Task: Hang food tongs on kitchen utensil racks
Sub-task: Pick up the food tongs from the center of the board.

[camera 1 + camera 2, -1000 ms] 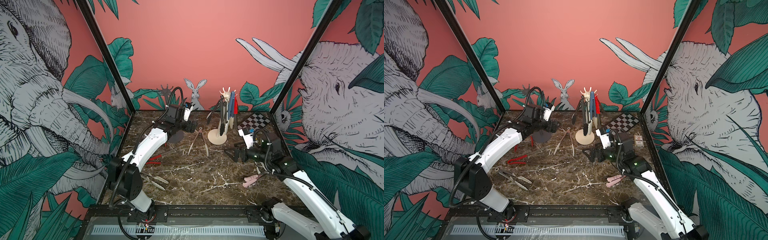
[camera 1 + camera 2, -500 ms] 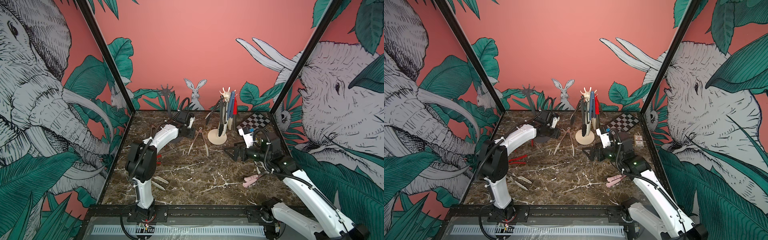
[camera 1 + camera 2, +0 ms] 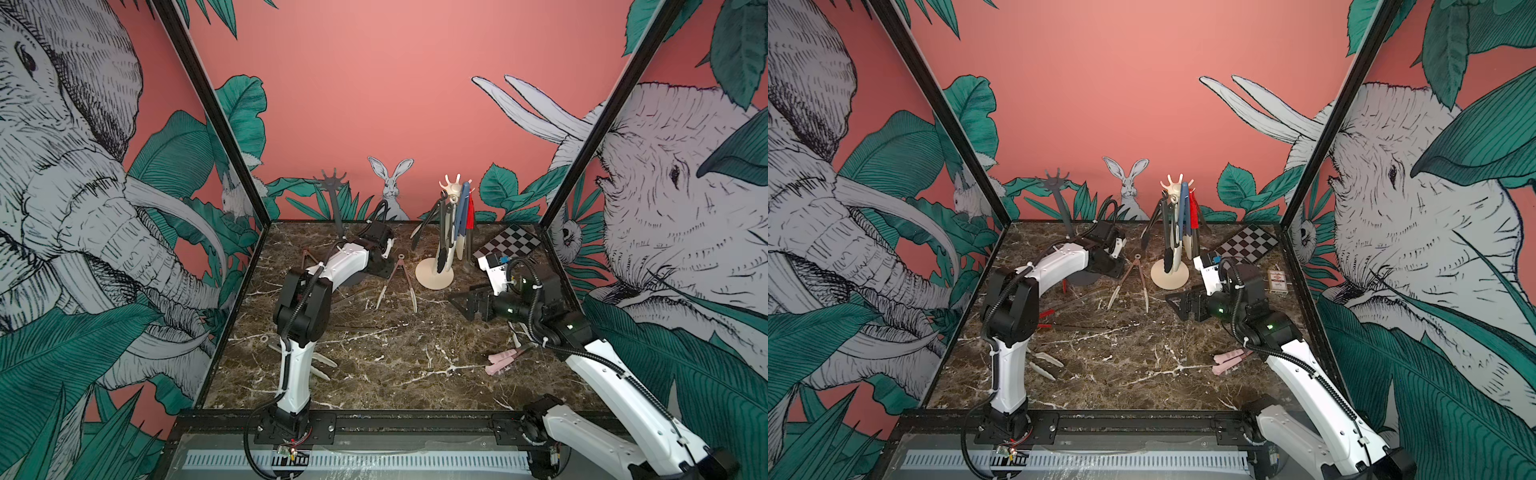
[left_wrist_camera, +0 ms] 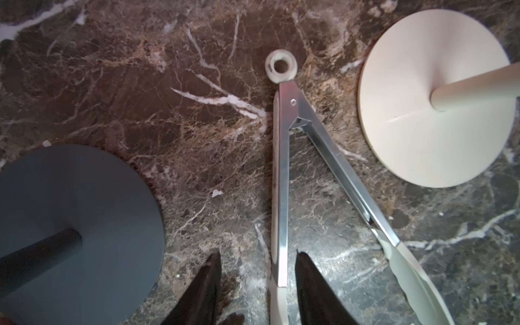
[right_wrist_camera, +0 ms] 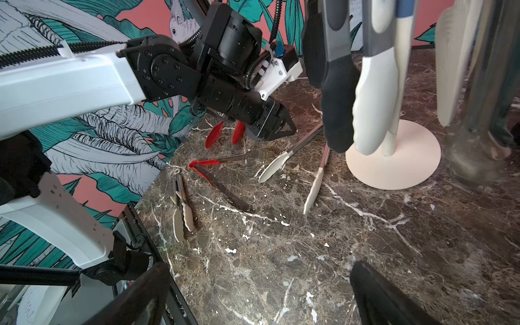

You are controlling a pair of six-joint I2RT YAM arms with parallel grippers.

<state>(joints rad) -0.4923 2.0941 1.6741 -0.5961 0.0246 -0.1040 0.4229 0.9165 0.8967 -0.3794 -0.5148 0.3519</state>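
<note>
Two racks stand far on the surface [image 3: 395, 374]: left rack [image 3: 332, 183] left of centre, right rack [image 3: 433, 277] to its right with hung tongs [image 3: 444, 249] on it. Loose tongs [image 3: 397, 282] lie flat between both bases, left gripper [image 4: 257, 254] astride one arm of them. Near-left tongs [image 3: 322, 365] lie behind the left arm, near-right tongs [image 3: 505, 361] beside the right arm, checkerboard [image 3: 509, 245] far right.

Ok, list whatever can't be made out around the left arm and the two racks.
- Left gripper: left wrist view shows only its fingers' tips; the frame edge cuts the rest.
- Dark grey disc-based hook rack: left arm hides most of its base in both top views.
- Metal tongs hanging on the cream disc-based rack: right wrist view, blurred, edge-cropped.
</note>
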